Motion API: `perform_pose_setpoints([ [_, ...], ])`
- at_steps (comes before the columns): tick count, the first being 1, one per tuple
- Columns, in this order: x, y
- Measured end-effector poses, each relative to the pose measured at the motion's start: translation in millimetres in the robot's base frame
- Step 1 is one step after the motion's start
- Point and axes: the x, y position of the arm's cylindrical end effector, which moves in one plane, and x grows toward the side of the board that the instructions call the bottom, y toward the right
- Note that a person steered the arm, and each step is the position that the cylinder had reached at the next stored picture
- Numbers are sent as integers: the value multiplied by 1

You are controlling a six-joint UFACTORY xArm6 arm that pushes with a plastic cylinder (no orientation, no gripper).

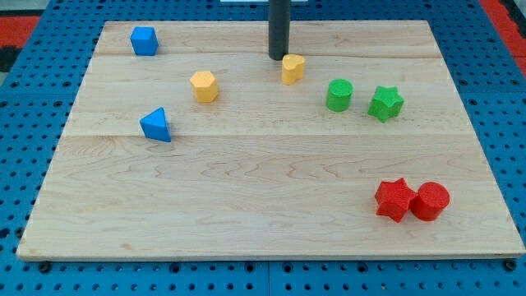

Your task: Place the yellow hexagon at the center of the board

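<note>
A yellow hexagon (204, 85) sits on the wooden board (263, 189), left of the middle and toward the view's top. A second yellow block (293, 68), shape unclear, sits up and to its right. My tip (278, 57) is at the end of the dark rod, just left of and slightly above that second yellow block, nearly touching it. The tip is well to the right of the yellow hexagon, about a fifth of the board's width away.
A blue cube-like block (144, 40) is at the top left. A blue triangle (156, 125) lies below the hexagon. A green cylinder (339, 94) and green star (385, 103) are right of centre. A red star (394, 199) and red cylinder (431, 201) touch at bottom right.
</note>
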Motion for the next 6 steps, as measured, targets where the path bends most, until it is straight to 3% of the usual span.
perform_pose_setpoints([
  [1,33,11],
  [2,108,15],
  [3,108,-12],
  [4,52,-15],
  [5,30,-64],
  [6,20,-150],
])
